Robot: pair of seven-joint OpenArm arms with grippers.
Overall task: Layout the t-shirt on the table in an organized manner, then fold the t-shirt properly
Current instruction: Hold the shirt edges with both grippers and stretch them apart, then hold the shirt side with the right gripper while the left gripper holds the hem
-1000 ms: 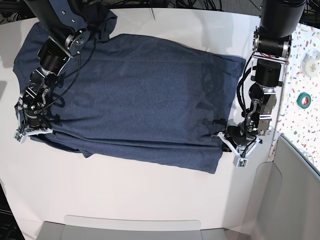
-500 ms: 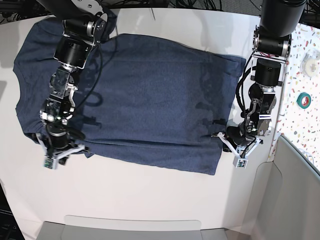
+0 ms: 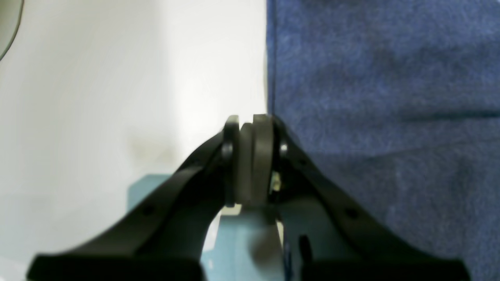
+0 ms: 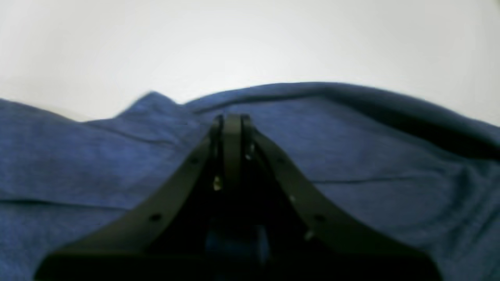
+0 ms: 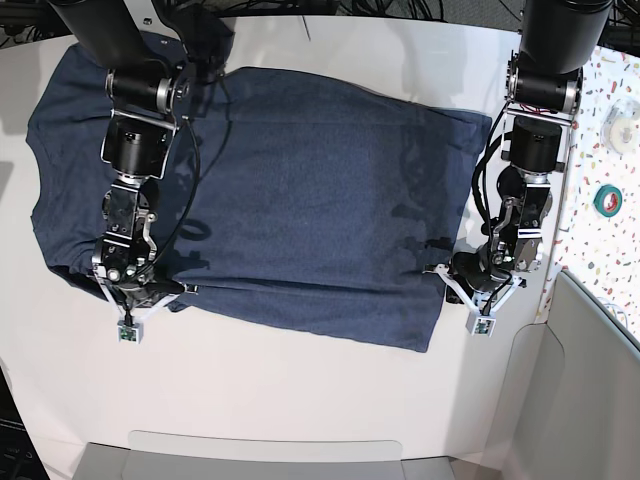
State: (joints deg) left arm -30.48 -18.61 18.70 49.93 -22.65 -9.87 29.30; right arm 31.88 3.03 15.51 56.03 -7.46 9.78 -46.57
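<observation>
The dark navy t-shirt [image 5: 300, 190] lies spread across the white table [image 5: 300, 390], its near edge folded over. In the base view my right gripper [image 5: 135, 292] sits on that folded edge at the lower left. The right wrist view shows this gripper [image 4: 232, 117] shut, tips resting on blue cloth [image 4: 351, 164] just short of a raised fold. My left gripper [image 5: 450, 273] is at the shirt's lower right corner. In the left wrist view it [image 3: 250, 119] is shut right at the hem [image 3: 271, 78], apparently pinching the edge, with bare table [image 3: 117, 97] to one side.
A speckled strip along the right holds a teal tape roll [image 5: 608, 198] and a white roll [image 5: 625, 125]. A grey bin [image 5: 590, 390] stands at the lower right and a grey panel [image 5: 260, 455] lies along the near edge. Cables [image 5: 400, 8] hang at the back.
My right arm has swung from the shirt's left side along the folded near edge to the lower left. The left arm and the shirt's right side have not moved.
</observation>
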